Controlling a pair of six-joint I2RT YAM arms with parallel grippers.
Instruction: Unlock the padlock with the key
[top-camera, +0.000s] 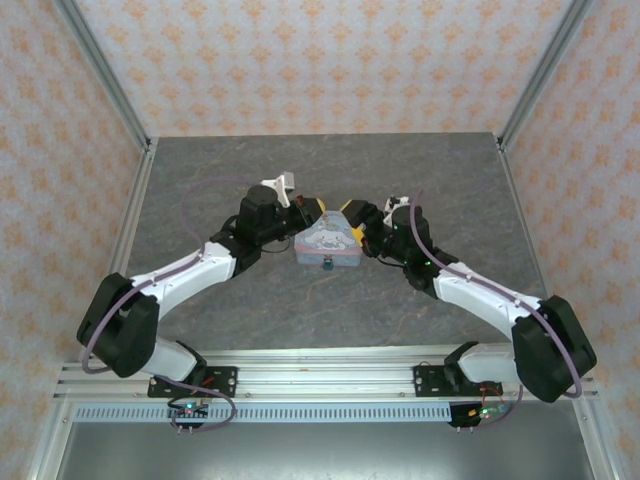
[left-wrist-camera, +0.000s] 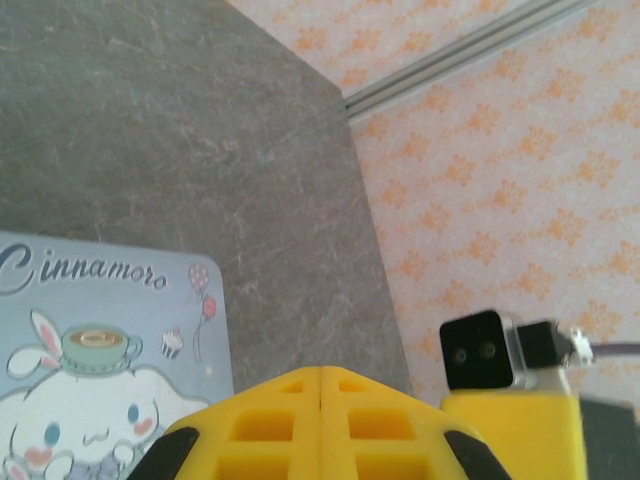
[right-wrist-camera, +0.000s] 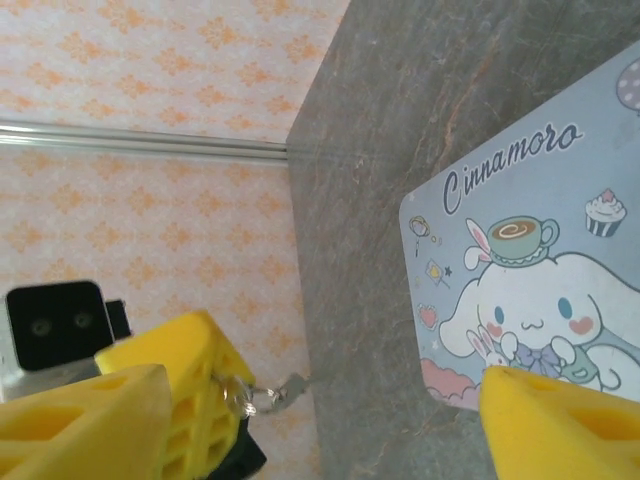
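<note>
The padlock (top-camera: 327, 266) is a tiny teal block at the near edge of the pale blue cartoon tin (top-camera: 325, 243). My left gripper (top-camera: 309, 210) is at the tin's far left corner, its yellow jaws pressed together (left-wrist-camera: 320, 378). In the right wrist view, a small metal ring and the key (right-wrist-camera: 290, 385) stick out from the left gripper's latticed fingers (right-wrist-camera: 190, 395) and hang above the table. My right gripper (right-wrist-camera: 320, 425) stands open at the tin's far right corner (top-camera: 352, 215), with nothing between its jaws. The padlock is hidden in both wrist views.
The tin (right-wrist-camera: 530, 260) lies flat mid-table on the grey mat (top-camera: 330, 170). Patterned walls and metal frame rails (top-camera: 110, 90) close in the table on three sides. Both arms reach inward from the near rail (top-camera: 320, 365).
</note>
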